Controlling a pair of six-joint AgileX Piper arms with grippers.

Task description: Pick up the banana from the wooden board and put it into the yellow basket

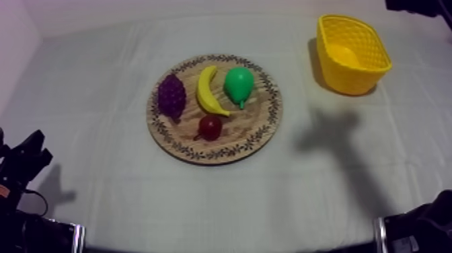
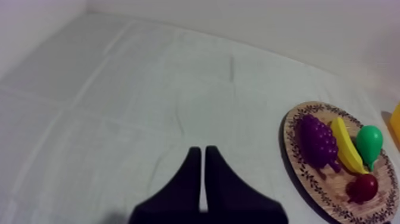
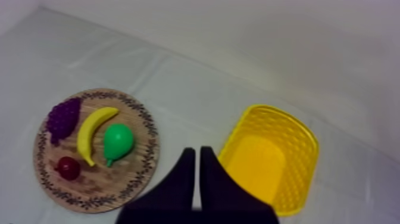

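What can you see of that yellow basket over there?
The yellow basket looks like moulded plastic, with lattice walls that flare up from a smooth floor to a rounded rectangular rim. It stands upright on the grey-white cloth, at the far right in the top view, well apart from the wooden board. Nothing lies inside it, and only the cloth touches it.
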